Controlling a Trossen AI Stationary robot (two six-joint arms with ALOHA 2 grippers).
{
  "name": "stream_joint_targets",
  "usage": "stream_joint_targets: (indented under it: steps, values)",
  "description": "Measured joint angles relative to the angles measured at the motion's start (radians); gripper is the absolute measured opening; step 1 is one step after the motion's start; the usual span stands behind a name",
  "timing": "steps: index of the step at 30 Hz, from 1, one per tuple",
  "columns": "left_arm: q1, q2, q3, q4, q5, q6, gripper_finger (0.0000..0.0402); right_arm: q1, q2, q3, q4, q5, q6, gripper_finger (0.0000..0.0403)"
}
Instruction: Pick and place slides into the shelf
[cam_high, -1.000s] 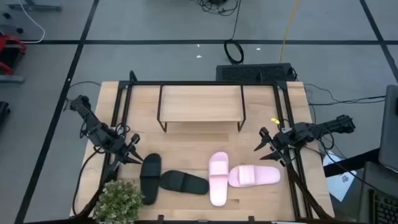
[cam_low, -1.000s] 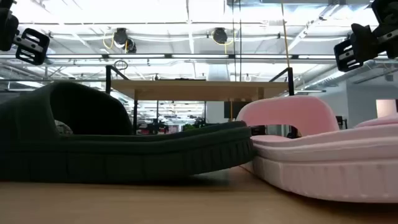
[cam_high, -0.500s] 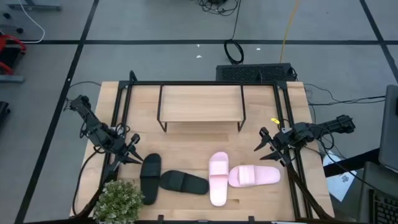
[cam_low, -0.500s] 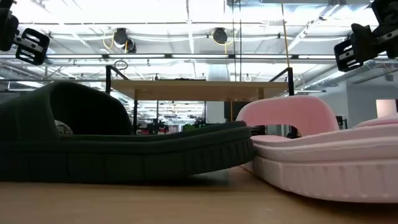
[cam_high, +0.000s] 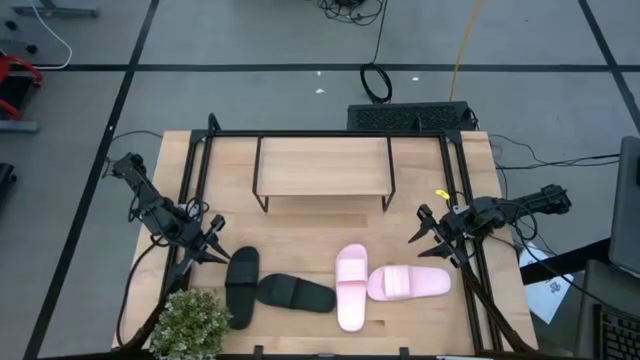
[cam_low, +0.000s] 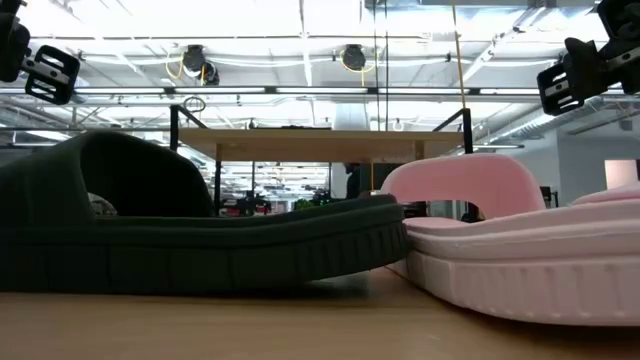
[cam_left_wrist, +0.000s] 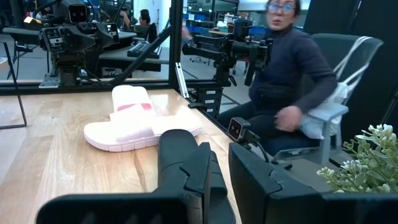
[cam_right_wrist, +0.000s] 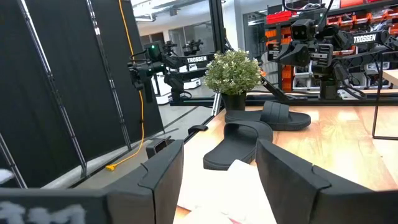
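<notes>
I have the left gripper (cam_high: 212, 243) parked near the table's left edge, fingers slightly apart and holding nothing, just beside the toe end of the nearer black slide (cam_high: 242, 286). The right gripper (cam_high: 427, 237) sits near the right edge, its fingers partly open and empty, just above the strap end of the outer pink slide (cam_high: 408, 283).

In the high view all 4 slides lie on the table (cam_high: 320, 230) in front of the shelf (cam_high: 322, 166). The 2 black ones form an angle: 1 points toward the shelf, and the second black slide (cam_high: 295, 293) lies crosswise at its side. The inner pink slide (cam_high: 351, 285) points toward the shelf, and the outer one lies crosswise, touching its side. The shelf top carries no slides. A potted plant (cam_high: 189, 324) stands at the near left corner.

The low view adds what the overhead cannot: a black slide's heel meets a pink slide's side, with the shelf's plank (cam_low: 325, 145) standing behind them (only the undersides of both grippers show at the upper corners).

The left wrist view shows the 2 pink slides (cam_left_wrist: 140, 121) lying crosswise beyond its own fingers (cam_left_wrist: 186, 168), and a seated person (cam_left_wrist: 289, 81) off the table's edge. The right wrist view shows both black slides (cam_right_wrist: 255, 127) and the plant (cam_right_wrist: 233, 74) beyond its fingers (cam_right_wrist: 283, 168).
</notes>
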Motion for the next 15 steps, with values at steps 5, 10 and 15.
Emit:
stream_joint_targets:
  steps: [5, 10, 15]
  values:
    - [0.000, 0.000, 0.000, 0.000, 0.000, 0.000, 0.0056, 0.000, 0.000, 0.000, 0.000, 0.000, 0.000, 0.0192]
    - [0.000, 0.000, 0.000, 0.000, 0.000, 0.000, 0.0056, 0.000, 0.000, 0.000, 0.000, 0.000, 0.000, 0.0192]
    - [0.000, 0.000, 0.000, 0.000, 0.000, 0.000, 0.0056, 0.000, 0.000, 0.000, 0.000, 0.000, 0.000, 0.0192]
